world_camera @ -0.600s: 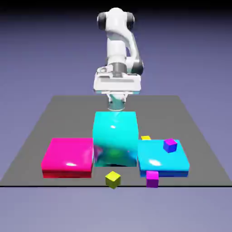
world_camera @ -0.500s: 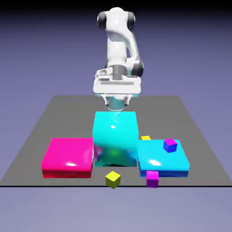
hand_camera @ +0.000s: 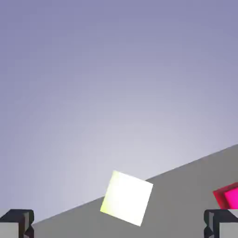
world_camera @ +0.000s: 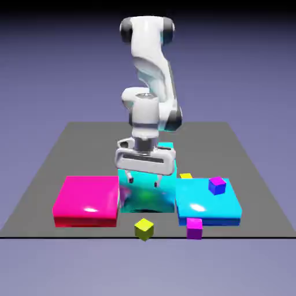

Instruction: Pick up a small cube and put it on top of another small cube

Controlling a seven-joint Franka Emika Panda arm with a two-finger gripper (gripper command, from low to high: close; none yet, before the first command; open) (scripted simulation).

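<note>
From where I stand, the whole job lies ahead: nothing has been picked up, no small cube sits on another, and the grasp, the lift and the placing are all left to do. I'd call this the approach to the first pick. The white arm (world_camera: 151, 52) reaches out over the table (world_camera: 69, 150), its hand pointing down in front of the tall teal block (world_camera: 147, 198), between me and it, and rolled a little, so the side toward the exterior view's right hangs lower. The magenta slab (world_camera: 88, 195) lies off to the exterior view's left, the blue slab (world_camera: 202, 202) to the right. The gripper (world_camera: 144, 181) is spread wide with nothing between its fingers. The dull olive-yellow cube (world_camera: 144, 229) rests near the table's front edge, apart from the fingertips; the hand view shows it washed nearly white, low and near the middle. Its likely partners are the small magenta cube (world_camera: 194, 229), the purple-blue cube (world_camera: 217, 185) on the blue slab, and the brighter yellow cube (world_camera: 185, 176) behind that slab; which one is meant, I can't tell.
</note>
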